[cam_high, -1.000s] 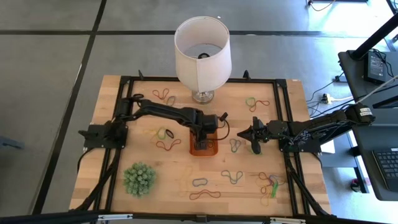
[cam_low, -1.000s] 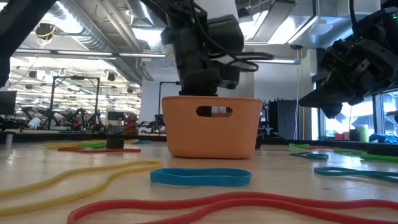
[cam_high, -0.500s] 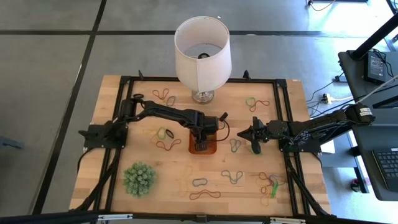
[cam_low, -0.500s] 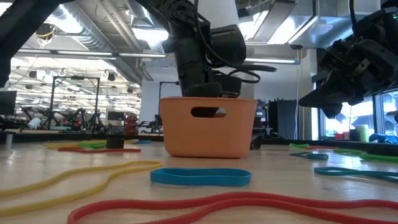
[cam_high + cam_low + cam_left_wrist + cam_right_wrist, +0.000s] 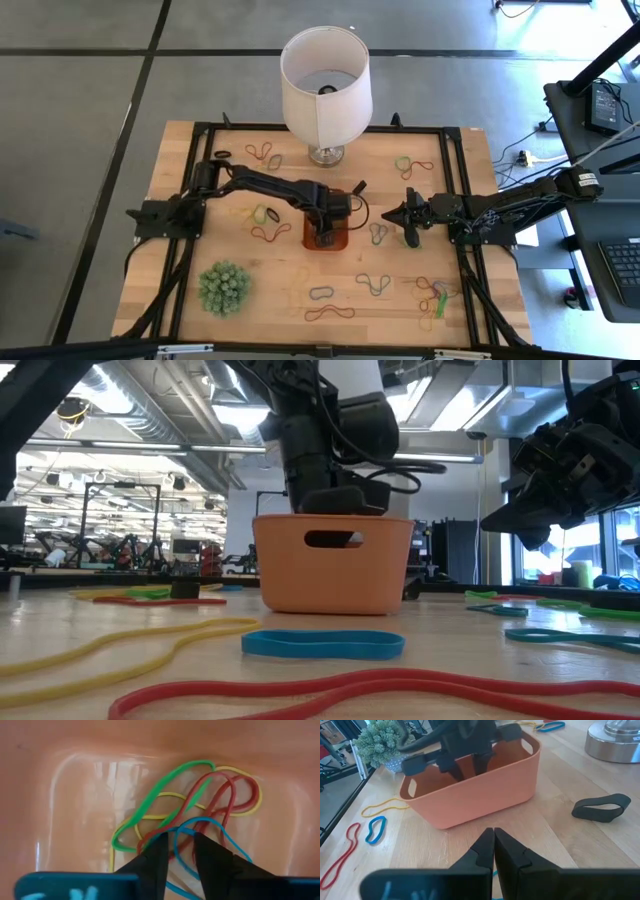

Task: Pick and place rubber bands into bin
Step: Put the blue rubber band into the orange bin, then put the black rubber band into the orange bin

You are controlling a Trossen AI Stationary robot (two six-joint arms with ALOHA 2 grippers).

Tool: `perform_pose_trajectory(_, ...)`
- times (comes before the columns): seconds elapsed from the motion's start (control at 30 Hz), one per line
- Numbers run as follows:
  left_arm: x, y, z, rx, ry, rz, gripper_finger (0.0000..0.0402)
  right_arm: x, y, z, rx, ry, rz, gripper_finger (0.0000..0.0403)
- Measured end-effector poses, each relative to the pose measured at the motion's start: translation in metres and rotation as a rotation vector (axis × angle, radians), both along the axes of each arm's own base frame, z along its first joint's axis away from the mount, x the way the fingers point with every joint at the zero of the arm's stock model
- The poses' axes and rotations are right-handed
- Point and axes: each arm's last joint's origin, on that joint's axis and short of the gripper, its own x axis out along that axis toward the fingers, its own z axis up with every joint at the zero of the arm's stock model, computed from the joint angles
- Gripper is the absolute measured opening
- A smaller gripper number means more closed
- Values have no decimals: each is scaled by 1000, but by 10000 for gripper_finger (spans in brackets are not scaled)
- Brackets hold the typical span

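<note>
Left wrist view: the left gripper is seen inside the bin at mid-table, fingers slightly apart above loose rubber bands. The right gripper is held just right of the bin, fingers together.

Robotics lab or industrial test space. The low view shows exposed ceiling ducts, strip lights and rows of metal rigs in a big open hall behind the wooden table. The high view shows a grey concrete floor with dark tape lines, a cabled side desk, and 2 arms bolted to the table's black frame.
</note>
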Motion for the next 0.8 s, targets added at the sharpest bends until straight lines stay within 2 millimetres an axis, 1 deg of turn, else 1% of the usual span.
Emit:
perform_pose_trajectory(0.1, 0, -1, 3, 7, 14, -21, 107, 0, 0, 0, 0, 0, 0, 16)
perform_pose_trajectory(0.2, 3, -1, 12, 9, 4, -1, 113, 0, 0, 0, 0, 0, 0, 16)
perform_pose_trajectory(0.4, 4, 0, 42, 14, 3, 9, 107, 0, 0, 0, 0, 2, 0, 16)
perform_pose_trajectory(0.53, -6, 0, 57, 22, 25, 11, 100, 0, 0, -1, -1, 11, 0, 16)
perform_pose_trajectory(0.63, -15, -1, 70, 60, 46, 28, 94, -1, 0, -2, 0, 18, 0, 16)
perform_pose_trajectory(0.8, -28, -8, 92, 151, 7, 15, 86, -1, 0, -2, 1, 23, -1, 16)
